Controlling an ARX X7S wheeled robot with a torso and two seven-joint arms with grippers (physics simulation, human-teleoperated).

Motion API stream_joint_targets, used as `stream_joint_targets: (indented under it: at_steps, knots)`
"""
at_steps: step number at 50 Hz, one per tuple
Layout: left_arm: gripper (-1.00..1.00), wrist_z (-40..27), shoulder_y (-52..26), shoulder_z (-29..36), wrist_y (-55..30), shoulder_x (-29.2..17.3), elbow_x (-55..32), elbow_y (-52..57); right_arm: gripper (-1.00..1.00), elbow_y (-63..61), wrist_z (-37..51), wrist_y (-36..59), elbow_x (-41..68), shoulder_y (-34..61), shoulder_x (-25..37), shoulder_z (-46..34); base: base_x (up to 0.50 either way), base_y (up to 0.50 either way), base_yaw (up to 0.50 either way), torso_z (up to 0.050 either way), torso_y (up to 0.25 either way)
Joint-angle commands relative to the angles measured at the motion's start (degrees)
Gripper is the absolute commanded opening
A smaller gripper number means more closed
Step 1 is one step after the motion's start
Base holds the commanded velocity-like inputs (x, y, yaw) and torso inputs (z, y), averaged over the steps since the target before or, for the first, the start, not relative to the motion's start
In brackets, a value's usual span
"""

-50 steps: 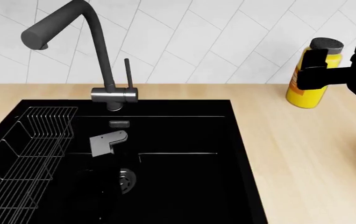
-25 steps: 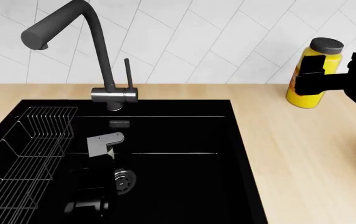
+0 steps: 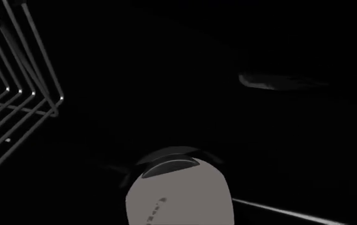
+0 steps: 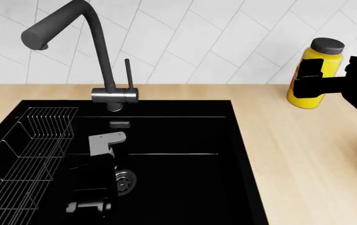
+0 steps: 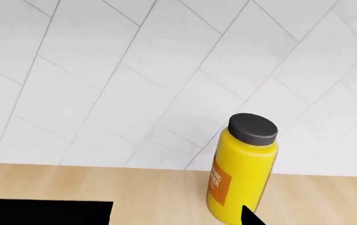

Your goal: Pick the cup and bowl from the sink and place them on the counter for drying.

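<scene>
The left gripper [image 4: 100,154] is lost in the black sink [image 4: 185,187], so its jaws can't be read. The right gripper [image 4: 307,77] covers part of the yellow bottle [image 4: 313,93]; its arm runs off frame.

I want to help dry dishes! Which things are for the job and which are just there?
Job: black recessed sink; beige wood-grain counter. Cup and bowl: not clearly seen.
Just there: yellow bottle with grey cap; dark grey faucet; wire rack.
</scene>
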Motion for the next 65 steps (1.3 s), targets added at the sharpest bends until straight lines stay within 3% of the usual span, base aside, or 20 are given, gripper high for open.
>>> stream_joint_targets:
  at_steps: [1, 7, 14, 18, 24, 38, 49, 58, 65]
  knots:
    - [-1.0, 1.27, 7.68, 0.23, -14.64, 0.3, 0.32, 23.89, 1.0, -0.19, -0.19, -0.75, -0.02, -0.63, 0.37, 0.29, 0.0, 0.0, 0.0, 0.0, 0.0]
    - [-1.0, 3.56, 13.92, 2.36, -33.82, -0.01, -2.66, 49.48, 1.0, -0.14, -0.56, -0.6, 0.31, -0.19, 0.74, 0.74, 0.0, 0.0, 0.0, 0.0, 0.0]
    - [-1.0, 8.21, 10.42, 5.83, -50.92, -5.67, -4.57, 66.81, 1.0, -0.42, -0.99, 1.36, 1.4, 3.47, 1.47, 2.49, 0.0, 0.0, 0.0, 0.0, 0.0]
    - [-1.0, 8.16, 11.49, 4.78, -58.63, -5.38, -6.73, 72.12, 1.0, -0.12, -0.92, 1.6, 1.12, 3.7, 1.1, 2.47, 0.0, 0.0, 0.0, 0.0, 0.0]
    - [-1.0, 8.67, 15.59, 5.82, -61.52, -6.59, -7.66, 77.43, 1.0, 0.54, -1.4, 1.57, 0.44, 3.45, 0.22, 2.2, 0.0, 0.0, 0.0, 0.0, 0.0]
    - [-1.0, 10.76, 14.46, 8.61, -74.24, -8.24, -11.83, 91.61, 1.0, 0.52, -1.75, 1.0, 0.67, 3.42, -0.36, 2.7, 0.0, 0.0, 0.0, 0.0, 0.0]
    - [-1.0, 13.84, 8.41, 12.24, -85.69, -5.76, -17.55, 98.94, 1.0, -0.92, -1.89, 0.72, 1.25, 2.95, -0.54, 2.88, 0.0, 0.0, 0.0, 0.0, 0.0]
    - [-1.0, 18.94, 0.07, 13.14, -87.9, -3.04, -23.83, 96.99, 1.0, -1.77, -2.31, 1.57, 1.74, 4.3, -0.63, 3.51, 0.0, 0.0, 0.0, 0.0, 0.0]
    - [-1.0, 18.4, -6.51, 16.17, -86.8, -1.61, -29.4, 93.25, 1.0, -1.27, -3.48, 2.88, 1.77, 6.1, -0.98, 4.01, 0.0, 0.0, 0.0, 0.0, 0.0]
